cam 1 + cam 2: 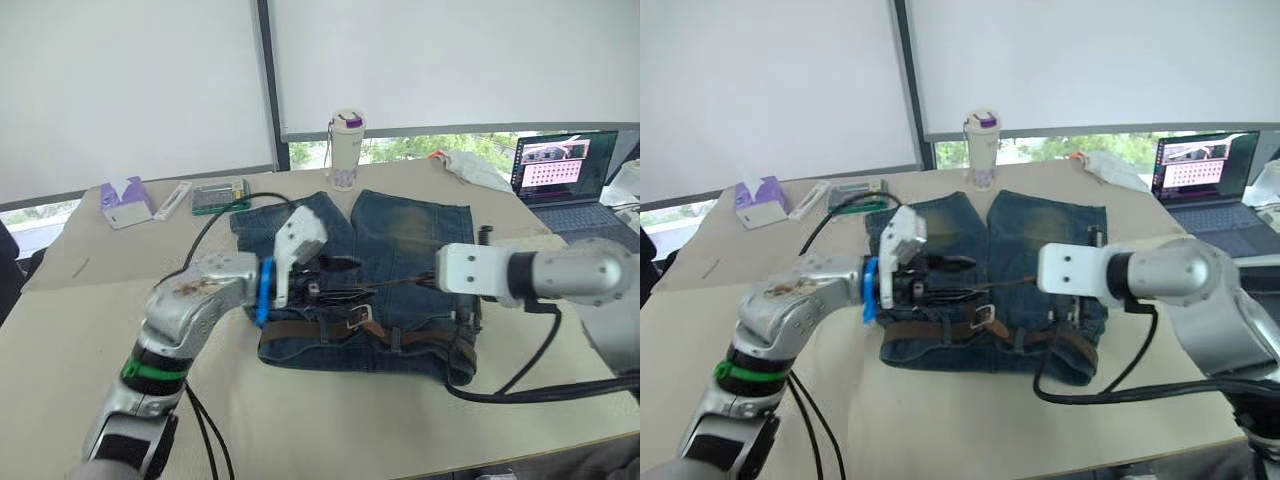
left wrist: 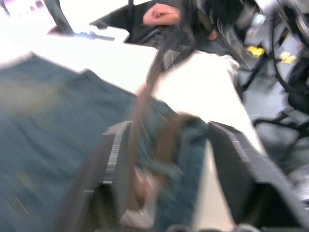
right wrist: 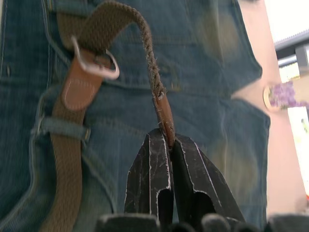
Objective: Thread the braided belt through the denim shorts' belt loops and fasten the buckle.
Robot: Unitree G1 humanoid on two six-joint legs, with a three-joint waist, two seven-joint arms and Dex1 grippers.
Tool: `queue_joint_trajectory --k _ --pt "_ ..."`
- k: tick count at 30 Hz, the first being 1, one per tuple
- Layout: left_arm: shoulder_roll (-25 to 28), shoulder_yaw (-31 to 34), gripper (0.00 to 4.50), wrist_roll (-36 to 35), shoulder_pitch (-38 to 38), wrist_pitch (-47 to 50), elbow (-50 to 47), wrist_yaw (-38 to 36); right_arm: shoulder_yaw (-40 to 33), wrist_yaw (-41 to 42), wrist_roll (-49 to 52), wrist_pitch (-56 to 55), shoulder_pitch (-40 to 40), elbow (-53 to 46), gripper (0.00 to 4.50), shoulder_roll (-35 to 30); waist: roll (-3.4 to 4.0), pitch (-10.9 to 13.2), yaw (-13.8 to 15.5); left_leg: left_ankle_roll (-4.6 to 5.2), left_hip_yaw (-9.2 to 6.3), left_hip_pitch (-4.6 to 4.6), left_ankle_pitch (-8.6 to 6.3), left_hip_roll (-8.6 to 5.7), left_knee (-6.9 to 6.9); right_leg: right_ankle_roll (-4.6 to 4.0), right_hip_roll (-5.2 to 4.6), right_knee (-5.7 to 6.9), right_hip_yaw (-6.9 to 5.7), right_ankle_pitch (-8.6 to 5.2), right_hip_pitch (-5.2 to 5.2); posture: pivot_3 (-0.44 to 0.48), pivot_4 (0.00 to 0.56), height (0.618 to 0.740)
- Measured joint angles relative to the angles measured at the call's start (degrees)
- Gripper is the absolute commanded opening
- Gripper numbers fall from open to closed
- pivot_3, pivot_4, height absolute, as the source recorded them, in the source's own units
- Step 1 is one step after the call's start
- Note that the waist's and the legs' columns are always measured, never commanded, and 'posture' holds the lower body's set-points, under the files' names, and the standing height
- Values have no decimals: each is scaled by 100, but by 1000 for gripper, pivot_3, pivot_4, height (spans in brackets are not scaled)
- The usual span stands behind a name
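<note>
The denim shorts (image 1: 410, 225) lie flat on the table with the waistband toward me. The braided belt (image 1: 300, 328) runs along the waistband, under a belt loop (image 3: 60, 128) and through the silvery buckle (image 3: 96, 60). From the buckle its free end rises off the denim to the reddish-brown leather tip (image 3: 165, 113). My right gripper (image 3: 166, 137) is shut on that tip, holding it over the right half of the shorts (image 1: 432, 282). My left gripper (image 2: 169, 130) is open above the waistband's middle (image 1: 335, 280), its fingers on either side of the raised strand.
A white cup with a purple lid (image 1: 345, 150) stands behind the shorts. A purple tissue box (image 1: 125, 203) and a flat green case (image 1: 220, 197) sit at the back left, an open laptop (image 1: 565, 170) at the back right. Black cables (image 1: 520, 385) trail along the table's front right.
</note>
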Motion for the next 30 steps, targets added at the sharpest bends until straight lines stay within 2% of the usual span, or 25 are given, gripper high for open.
queue_joint_trajectory --k 2,8,11,16,18,19,22,24,26,28,30 --pt "-188 -265 3234 285 -173 -68 233 189 144 37 -7 18 -208 52 0 59 4 -2 -19 -6 1 3 3 7 0 -1 12 3 1 0 -12 0 150 740" --pt "-233 -1254 3234 1526 -399 -714 608 438 393 163 18 242 -492 -8 0 249 8 -4 -14 -23 11 -41 14 10 3 -14 15 11 2 9 -61 0 150 740" --pt "-359 -1338 2436 1692 -399 -824 623 462 412 184 23 348 -532 -116 0 265 8 -5 13 -22 10 -46 13 10 6 -14 15 10 0 9 -62 0 150 740" --pt "-378 -1178 793 1690 -394 -988 632 308 409 153 66 516 -536 -134 0 321 9 -5 26 -20 13 -44 13 10 8 -14 16 12 -3 10 -61 0 150 740" --pt "-377 -1113 67 1634 -351 -987 632 259 377 116 120 645 -528 -142 843 357 9 -5 25 -21 13 -45 13 10 8 -14 15 12 -3 10 -61 0 150 740" --pt "-364 -1095 0 1623 -289 -987 630 248 328 92 167 732 -490 -146 1124 399 9 -5 25 -20 12 -43 13 11 8 -14 16 12 -3 10 -59 0 150 740" --pt "-364 -736 0 1577 91 -857 650 429 108 -232 231 955 -291 -123 2157 605 10 -6 23 -20 5 -43 13 15 8 -17 17 16 -2 12 -64 0 150 740" --pt "-480 -388 0 1508 282 -693 721 728 -85 -631 218 1168 -174 -96 2157 852 11 -7 26 -21 1 -44 14 16 8 -19 17 17 -1 14 -67 0 150 740" --pt "-873 323 0 1285 477 -445 786 1282 -149 -927 181 1331 173 -127 2157 977 6 -9 53 -21 -6 -44 14 16 8 -19 16 16 -7 14 -62 0 150 740" --pt "-1194 1165 0 1024 697 -153 809 1889 -3 -1325 114 1467 529 -128 2157 1484 -4 -14 36 -25 -10 -43 16 20 9 -20 17 22 -2 15 -68 0 150 740" --pt "-1416 1678 0 836 846 38 799 2314 300 -1668 50 1581 686 -71 2157 1936 1 -15 18 -30 -10 -42 18 18 8 -20 16 33 12 15 -78 0 150 740"
